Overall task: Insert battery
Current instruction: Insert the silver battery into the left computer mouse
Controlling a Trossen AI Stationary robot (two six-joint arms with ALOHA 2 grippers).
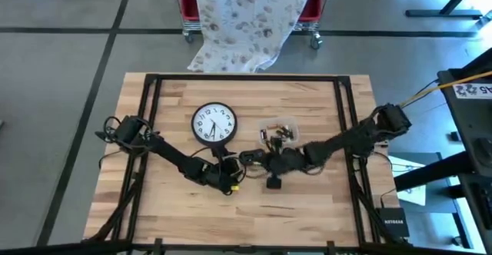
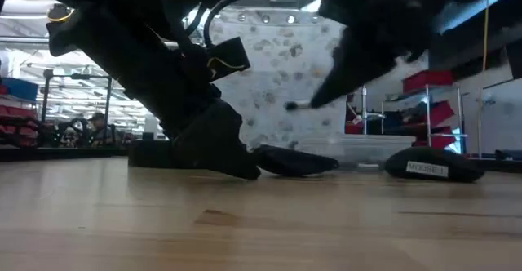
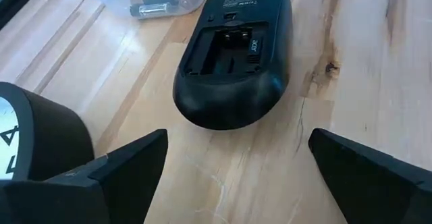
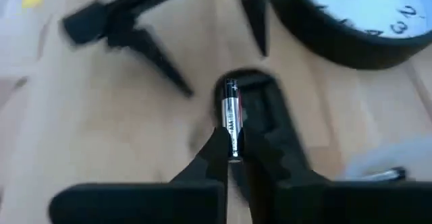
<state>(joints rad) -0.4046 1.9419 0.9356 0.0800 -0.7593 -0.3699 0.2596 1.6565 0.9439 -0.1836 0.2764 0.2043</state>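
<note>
Battery pinched in my right fingers, hanging right over the open mouse.

My right gripper point(image 4: 233, 150) is clenched on an AA battery point(image 4: 231, 119), gripped by one end so the rest juts forward over the black mouse point(image 3: 233, 55) — which lies belly-up on the wooden counter point(image 1: 307, 209) with its battery bay point(image 3: 226, 48) uncovered and bare. My left gripper point(image 3: 233, 166) sits low just beside the mouse, fingers point(image 3: 128, 166) spread wide and released, grasping nothing. The wall clock point(image 1: 213, 124) lies face-up just beside the left arm, and a clear tub of spare batteries point(image 1: 278, 130) rests on the counter near the mouse. A small black piece point(image 1: 273, 183) lies on the wood close by — I can't tell what it is.
</note>
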